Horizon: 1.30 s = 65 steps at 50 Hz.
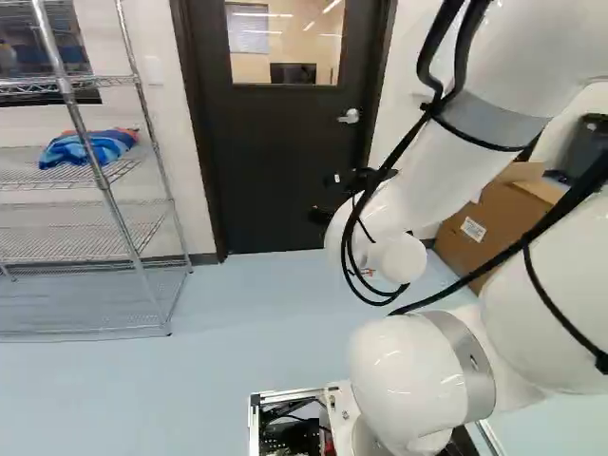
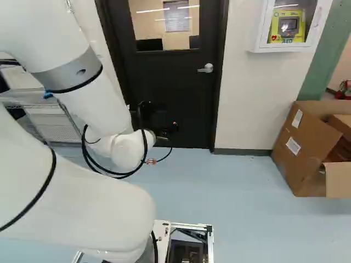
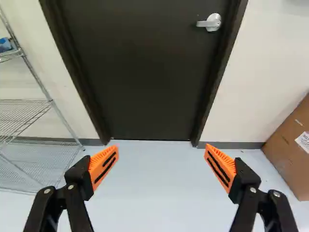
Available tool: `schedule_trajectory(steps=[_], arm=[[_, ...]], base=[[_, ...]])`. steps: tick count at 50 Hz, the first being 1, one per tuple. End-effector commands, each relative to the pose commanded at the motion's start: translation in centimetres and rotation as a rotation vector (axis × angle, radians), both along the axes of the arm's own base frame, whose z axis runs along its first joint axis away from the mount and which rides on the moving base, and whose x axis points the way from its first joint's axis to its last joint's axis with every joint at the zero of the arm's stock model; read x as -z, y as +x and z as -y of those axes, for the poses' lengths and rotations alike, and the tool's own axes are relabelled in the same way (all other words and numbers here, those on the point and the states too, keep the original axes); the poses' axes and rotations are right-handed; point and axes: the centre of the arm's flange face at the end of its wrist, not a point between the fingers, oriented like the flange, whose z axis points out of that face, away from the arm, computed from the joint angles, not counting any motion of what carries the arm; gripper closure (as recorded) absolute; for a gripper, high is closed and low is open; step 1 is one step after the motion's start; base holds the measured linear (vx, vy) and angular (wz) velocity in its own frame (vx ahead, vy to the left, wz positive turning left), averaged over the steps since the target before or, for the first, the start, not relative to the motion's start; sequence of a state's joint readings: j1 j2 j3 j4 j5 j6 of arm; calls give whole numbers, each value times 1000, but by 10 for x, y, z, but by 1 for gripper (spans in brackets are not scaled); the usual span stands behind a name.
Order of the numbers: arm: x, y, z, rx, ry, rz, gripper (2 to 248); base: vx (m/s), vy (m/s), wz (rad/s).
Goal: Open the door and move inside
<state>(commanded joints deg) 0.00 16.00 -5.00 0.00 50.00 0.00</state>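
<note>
Door (image 3: 145, 72) shut in its frame, ahead of the arm (image 2: 96, 93). Wire rack (image 1: 100, 180) at left of the left base view, cardboard box (image 2: 304, 148) at right of the right base view; both look off the direct line in. Claw (image 3: 161, 149): spread wide, nothing between the orange pads, short of the door. Lever handle (image 3: 209, 22) level, on the box side, claw not on it. Progress from here: basically zero. Left: line up on lever, work it, swing door, drive through. I'd call this approach stage.
</note>
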Motion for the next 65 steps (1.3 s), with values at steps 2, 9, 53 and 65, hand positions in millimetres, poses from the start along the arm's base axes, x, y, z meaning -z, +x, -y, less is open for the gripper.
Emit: schedule_trajectory(steps=[2,9,53,65], arm=[[0,0,0,0,0,0,3],[0,0,0,0,0,0,3],[0,0,0,0,0,0,3],[0,0,0,0,0,0,3]], base=[[141,-48,-258],[147,-42,-260],[136,-11,-78],[131,1,-9]])
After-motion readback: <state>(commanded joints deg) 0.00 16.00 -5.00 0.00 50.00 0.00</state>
